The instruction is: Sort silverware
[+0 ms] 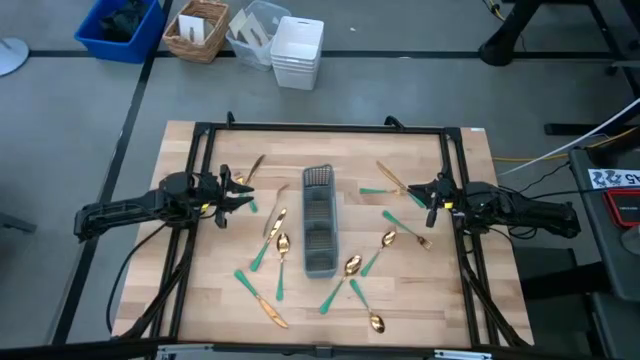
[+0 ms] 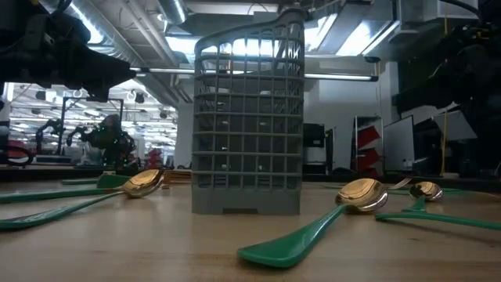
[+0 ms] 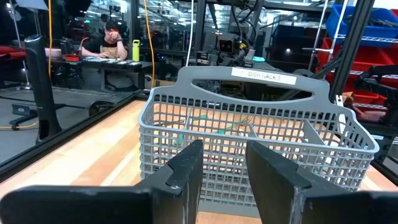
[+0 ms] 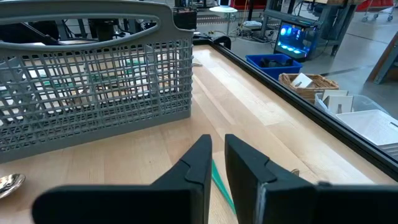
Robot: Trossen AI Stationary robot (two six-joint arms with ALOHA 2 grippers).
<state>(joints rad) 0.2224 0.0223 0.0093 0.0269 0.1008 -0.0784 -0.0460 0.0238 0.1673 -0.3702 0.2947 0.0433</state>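
The grey compartmented caddy (image 1: pixel 320 222) stands upright at mid-table, its base on the wood. Several gold-headed, green-handled pieces of silverware lie flat around it: a spoon (image 1: pixel 282 245) and a knife (image 1: pixel 252 168) on its left, spoons (image 1: pixel 352 265) (image 1: pixel 388 240) and a fork (image 1: pixel 415 228) on its right. My left gripper (image 1: pixel 243 195) (image 3: pixel 224 152) hovers left of the caddy, open and pointing at its long side (image 3: pixel 249 137). My right gripper (image 1: pixel 418 192) (image 4: pixel 217 142) hovers on the caddy's right, its fingers a narrow gap apart, over a green handle (image 4: pixel 219 177).
A black frame (image 1: pixel 320 128) runs along the table's edges. Beyond the far edge stand a blue bin (image 1: pixel 120 25), a wicker basket (image 1: pixel 197 30) and white containers (image 1: pixel 297 50). More silverware lies near the near edge (image 1: pixel 262 300) (image 1: pixel 375 322). A person (image 3: pixel 112 40) sits far behind.
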